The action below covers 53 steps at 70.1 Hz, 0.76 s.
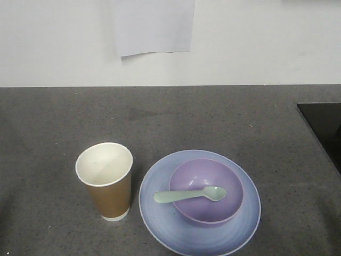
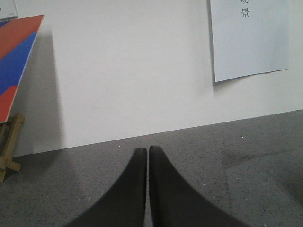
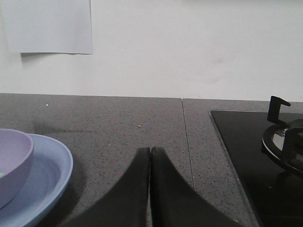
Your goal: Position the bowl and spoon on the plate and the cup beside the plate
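Bowl (image 1: 206,192): on plate (image 1: 200,242), centred; spoon (image 1: 190,196) across its rim. Cup (image 1: 105,182): upright, just left of plate. Left claw (image 2: 147,153), right claw (image 3: 150,152): pinched closed, empty. Risk: spoon handle overhangs; any nudge tips it off

At the bottom of each wrist view, the left gripper (image 2: 147,153) and right gripper (image 3: 150,152) show only smooth, apparently matte black fingers tapering from broad, curved bases to narrow tips.
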Tool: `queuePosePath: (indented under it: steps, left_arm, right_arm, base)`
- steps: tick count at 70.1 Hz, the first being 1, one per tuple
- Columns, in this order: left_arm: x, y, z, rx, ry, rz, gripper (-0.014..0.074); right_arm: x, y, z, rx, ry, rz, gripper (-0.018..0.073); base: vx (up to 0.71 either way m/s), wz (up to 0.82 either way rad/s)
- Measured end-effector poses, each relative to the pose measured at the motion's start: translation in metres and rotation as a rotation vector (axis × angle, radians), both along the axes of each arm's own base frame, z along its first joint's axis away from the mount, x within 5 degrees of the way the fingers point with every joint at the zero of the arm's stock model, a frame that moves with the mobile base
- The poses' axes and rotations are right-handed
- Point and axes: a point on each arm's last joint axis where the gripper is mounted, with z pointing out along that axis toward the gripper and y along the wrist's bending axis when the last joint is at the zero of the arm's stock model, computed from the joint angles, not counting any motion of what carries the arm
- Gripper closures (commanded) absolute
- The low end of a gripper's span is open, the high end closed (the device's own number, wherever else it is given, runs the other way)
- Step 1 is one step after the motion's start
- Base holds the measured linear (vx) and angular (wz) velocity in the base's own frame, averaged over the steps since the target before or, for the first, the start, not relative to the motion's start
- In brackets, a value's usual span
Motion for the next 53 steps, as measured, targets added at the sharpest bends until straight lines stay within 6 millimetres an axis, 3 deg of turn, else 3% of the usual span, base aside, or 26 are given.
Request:
queuePosePath:
  steps: [53]
  left_arm:
    - [0.0000,0.0000,0.0000,0.000,0.000,0.000,0.0604]
  right_arm:
    - [0.0000,0.0000,0.0000,0.000,0.000,0.000,0.0570]
  base:
    - [0.00,0.00]
